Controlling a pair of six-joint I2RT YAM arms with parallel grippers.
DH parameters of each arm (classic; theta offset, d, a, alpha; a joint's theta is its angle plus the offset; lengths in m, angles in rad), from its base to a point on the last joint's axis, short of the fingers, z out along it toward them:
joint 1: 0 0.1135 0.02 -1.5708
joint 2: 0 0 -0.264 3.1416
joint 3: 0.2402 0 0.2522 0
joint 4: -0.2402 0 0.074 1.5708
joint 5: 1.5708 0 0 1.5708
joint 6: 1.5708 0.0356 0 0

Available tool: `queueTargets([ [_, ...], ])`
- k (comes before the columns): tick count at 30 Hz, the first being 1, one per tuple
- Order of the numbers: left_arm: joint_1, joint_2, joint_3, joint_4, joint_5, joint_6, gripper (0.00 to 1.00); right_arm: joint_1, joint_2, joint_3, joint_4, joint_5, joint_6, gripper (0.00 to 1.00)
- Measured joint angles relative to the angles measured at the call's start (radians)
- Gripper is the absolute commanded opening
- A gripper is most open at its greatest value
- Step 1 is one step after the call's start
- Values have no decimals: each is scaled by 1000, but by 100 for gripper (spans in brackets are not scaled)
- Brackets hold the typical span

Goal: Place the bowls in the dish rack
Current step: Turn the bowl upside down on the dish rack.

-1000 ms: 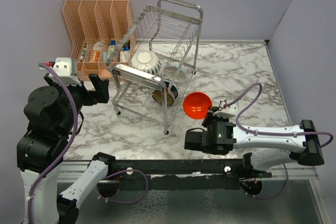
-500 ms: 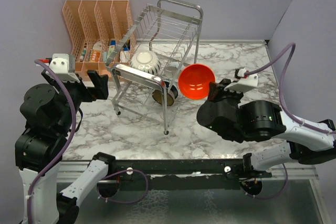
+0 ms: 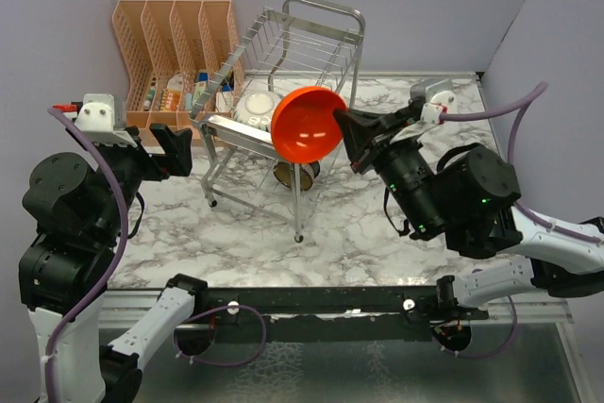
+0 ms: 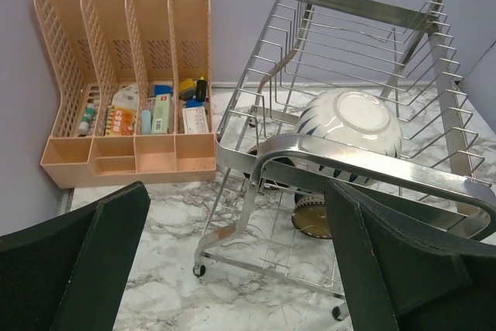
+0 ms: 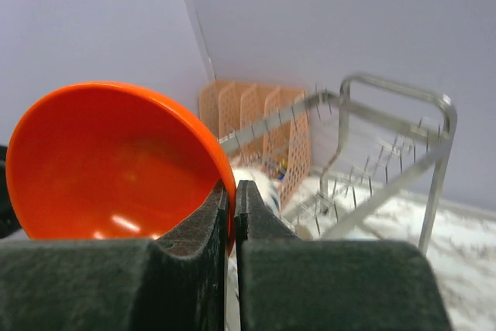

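My right gripper (image 3: pixel 345 127) is shut on the rim of the glossy red-orange bowl (image 3: pixel 306 125) and holds it tilted in the air just in front of the steel dish rack (image 3: pixel 321 35). In the right wrist view the bowl (image 5: pixel 108 164) fills the left side, its rim pinched between my fingers (image 5: pixel 232 215). A white bowl with blue pattern (image 3: pixel 253 108) lies upside down in the rack's upper tier, also in the left wrist view (image 4: pixel 353 122). A dark brown bowl (image 3: pixel 291 173) sits on the lower tier. My left gripper (image 3: pixel 175 153) is open and empty, left of the rack.
A peach plastic slotted organiser (image 3: pixel 175 54) with small items stands at the back left, beside the rack; it also shows in the left wrist view (image 4: pixel 124 75). The marble table (image 3: pixel 425 110) extends right of the rack. Purple walls close in on both sides.
My right arm has lifted the red-orange bowl from near the table and carried it up and left to the rack's front. The left arm rose slightly.
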Motion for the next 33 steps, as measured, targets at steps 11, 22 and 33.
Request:
queueTargets([
  [11,0,-8,-6,7,28,-1,99,-82,154,39,494,-172,-532,1],
  [22,0,-8,-6,17,50,2,99,-425,391,85,743,-338,-715,1],
  [33,0,-8,-6,16,52,32,99,-511,667,189,797,-522,-1000,1],
])
